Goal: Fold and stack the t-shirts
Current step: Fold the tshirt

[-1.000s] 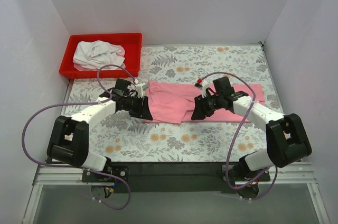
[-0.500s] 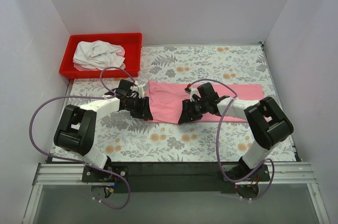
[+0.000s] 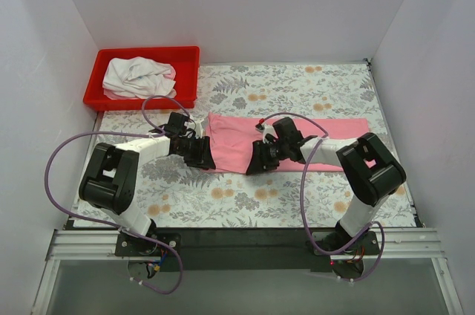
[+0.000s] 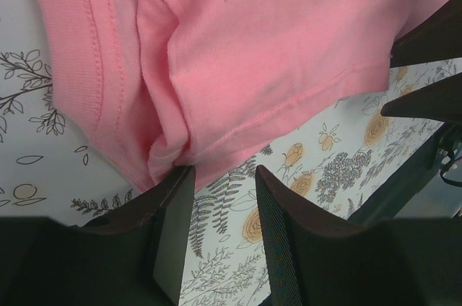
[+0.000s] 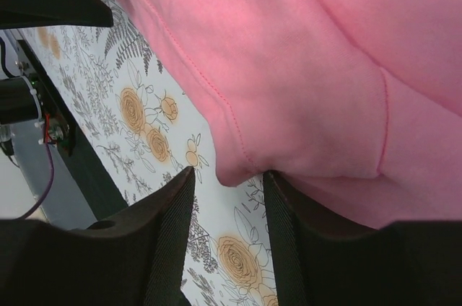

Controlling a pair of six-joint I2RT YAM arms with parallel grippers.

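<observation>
We see both arms low at the near hem of the pink t-shirt (image 3: 234, 144).
From above, the pink t-shirt lies in a long band across the floral table (image 3: 297, 85), with the left gripper (image 3: 204, 157) and right gripper (image 3: 252, 165) at its near edge; the white t-shirt (image 3: 137, 75) sits crumpled in the red bin (image 3: 148, 50). In the left wrist view the jaws stand apart, a bunched hem at their tips. In the right wrist view the jaws are parted too, a folded corner dipping between them.
</observation>
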